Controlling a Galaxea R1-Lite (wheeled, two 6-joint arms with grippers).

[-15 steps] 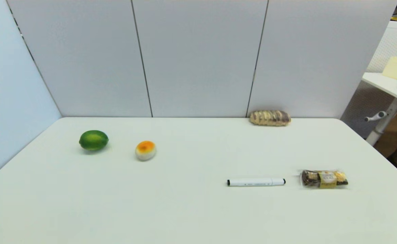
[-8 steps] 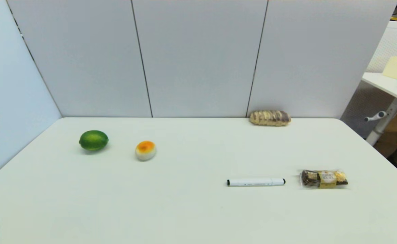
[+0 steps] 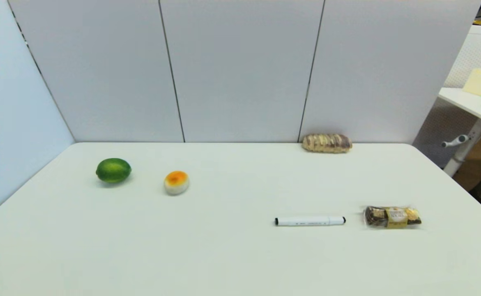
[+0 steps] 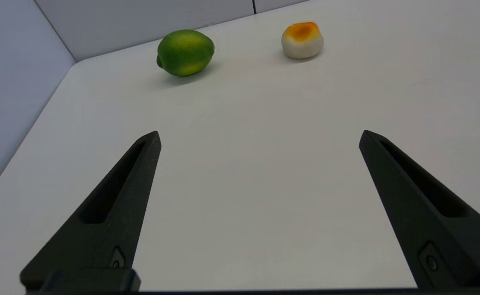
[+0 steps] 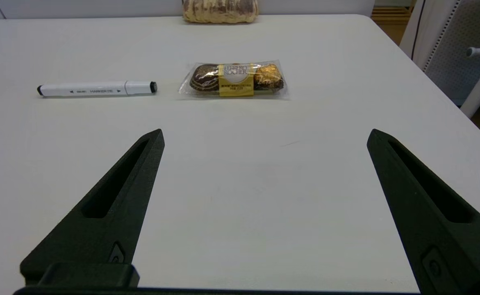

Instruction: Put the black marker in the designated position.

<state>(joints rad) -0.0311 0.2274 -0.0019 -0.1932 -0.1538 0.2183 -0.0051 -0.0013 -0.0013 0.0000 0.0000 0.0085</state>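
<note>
Each gripper, the left gripper and the right gripper, has two long matte-black fingers that taper to narrow tips. A slot-shaped recess runs along each finger's face, and a small round screw sits near each base above a black crossbar.

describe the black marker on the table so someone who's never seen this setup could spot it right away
On the white table, look at the robot's right half, nearer the front than the back wall. The black marker lies flat there, just left of a clear chocolate packet. It is the only slim white stick with black tips.
</note>
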